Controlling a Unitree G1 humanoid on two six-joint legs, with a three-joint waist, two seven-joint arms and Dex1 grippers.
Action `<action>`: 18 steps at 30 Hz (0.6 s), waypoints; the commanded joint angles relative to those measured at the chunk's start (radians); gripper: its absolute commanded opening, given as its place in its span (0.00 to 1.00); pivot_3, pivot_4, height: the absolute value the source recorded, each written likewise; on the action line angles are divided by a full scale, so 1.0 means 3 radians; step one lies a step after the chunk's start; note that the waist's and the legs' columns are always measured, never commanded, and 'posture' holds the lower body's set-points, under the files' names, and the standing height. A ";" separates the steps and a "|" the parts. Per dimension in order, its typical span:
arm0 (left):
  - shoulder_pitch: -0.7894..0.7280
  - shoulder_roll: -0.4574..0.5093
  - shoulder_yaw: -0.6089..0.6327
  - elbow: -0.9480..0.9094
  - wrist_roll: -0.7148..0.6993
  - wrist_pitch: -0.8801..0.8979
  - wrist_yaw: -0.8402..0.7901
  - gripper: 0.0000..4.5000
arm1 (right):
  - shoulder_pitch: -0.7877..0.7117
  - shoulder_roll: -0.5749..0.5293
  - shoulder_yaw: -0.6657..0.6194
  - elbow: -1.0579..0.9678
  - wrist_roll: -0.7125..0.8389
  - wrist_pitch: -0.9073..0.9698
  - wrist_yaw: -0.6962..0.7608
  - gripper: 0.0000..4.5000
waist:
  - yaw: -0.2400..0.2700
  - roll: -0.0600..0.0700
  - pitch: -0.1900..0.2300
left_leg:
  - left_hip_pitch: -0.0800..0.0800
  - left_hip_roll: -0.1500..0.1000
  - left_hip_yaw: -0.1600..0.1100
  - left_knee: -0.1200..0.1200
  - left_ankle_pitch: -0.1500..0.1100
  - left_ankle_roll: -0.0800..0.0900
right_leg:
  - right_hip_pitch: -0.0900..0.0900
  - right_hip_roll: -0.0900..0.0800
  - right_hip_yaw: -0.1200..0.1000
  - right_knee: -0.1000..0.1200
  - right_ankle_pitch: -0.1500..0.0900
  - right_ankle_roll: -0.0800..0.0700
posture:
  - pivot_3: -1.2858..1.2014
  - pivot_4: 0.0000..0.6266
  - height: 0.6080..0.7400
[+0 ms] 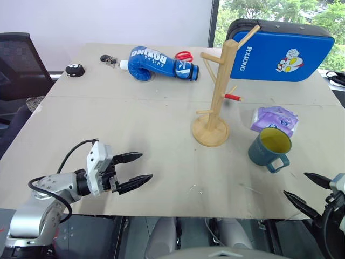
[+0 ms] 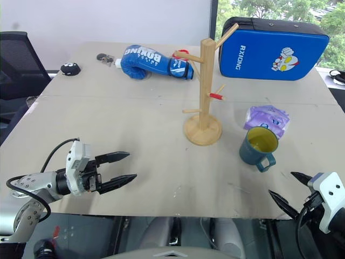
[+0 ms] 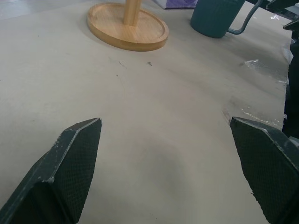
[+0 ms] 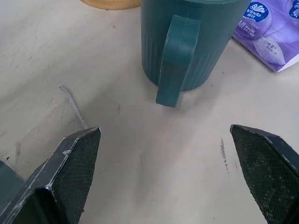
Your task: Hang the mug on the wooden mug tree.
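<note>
Black fingers [image 1: 141, 157] of both grippers spread wide, holding nothing; mug [image 1: 268, 149] untouched on table [image 1: 135, 118].

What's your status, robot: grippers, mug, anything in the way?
Both grippers open, left, right. Mug upright on table, handle facing right gripper, unheld. Mug tree beside it; nothing between.

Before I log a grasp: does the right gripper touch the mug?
Apart. In the right wrist view, bare table lies between the open right gripper and the mug; its handle faces the gripper.
</note>
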 commanded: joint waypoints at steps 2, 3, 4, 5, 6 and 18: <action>-0.0132 -0.0013 -0.0024 -0.0119 -0.0034 -0.0045 -0.0035 1.00 | -0.0173 0.0025 -0.0016 -0.0162 0.0067 0.0151 -0.0214 1.00 | 0.0000 -0.0001 0.0000 | 0.0000 0.0000 0.0000 0.0000 0.0000 0.0000 | 0.0000 0.0000 0.0000 0.0000 0.0000 0.0000 | 0.52 0.24 1.00; -0.0177 -0.0030 -0.0041 -0.0145 -0.0052 -0.0047 -0.0040 1.00 | -0.0235 0.0071 0.0024 -0.0216 0.0078 0.0192 -0.0312 1.00 | 0.0000 -0.0001 0.0000 | 0.0000 0.0000 0.0000 0.0001 0.0000 0.0000 | 0.0000 0.0000 -0.0001 0.0000 0.0000 0.0000 | 0.52 0.24 1.00; -0.0219 -0.0039 -0.0055 -0.0163 -0.0081 -0.0044 -0.0063 1.00 | -0.0285 0.0119 0.0058 -0.0272 0.0104 0.0250 -0.0406 1.00 | 0.0000 0.0000 0.0000 | 0.0001 0.0000 0.0000 0.0002 0.0000 0.0000 | 0.0000 0.0001 -0.0001 0.0000 0.0000 0.0001 | 0.52 0.24 1.00; -0.0250 -0.0041 -0.0073 -0.0171 -0.0092 -0.0059 -0.0109 1.00 | -0.0321 0.0161 0.0089 -0.0327 0.0141 0.0298 -0.0465 1.00 | 0.0000 0.0001 -0.0001 | 0.0001 0.0000 0.0001 0.0002 0.0000 0.0000 | 0.0000 0.0001 0.0000 0.0002 0.0000 0.0001 | 0.52 0.24 1.00; -0.0274 -0.0040 -0.0094 -0.0176 -0.0081 -0.0090 -0.0150 1.00 | -0.0356 0.0206 0.0121 -0.0386 0.0123 0.0332 -0.0554 1.00 | 0.0000 0.0000 -0.0001 | 0.0002 0.0000 0.0000 0.0002 0.0000 0.0000 | 0.0000 0.0001 -0.0001 0.0002 0.0000 0.0001 | 0.52 0.24 1.00; -0.0479 -0.0053 -0.0201 -0.0194 -0.0174 -0.0196 -0.0491 1.00 | -0.0490 0.0656 0.0595 -0.1013 -0.0111 0.0942 -0.1639 1.00 | -0.0001 0.0000 -0.0001 | -0.0001 -0.0003 0.0002 -0.0001 0.0000 0.0000 | -0.0001 0.0012 -0.0001 0.0001 0.0000 0.0001 | 0.52 0.24 1.00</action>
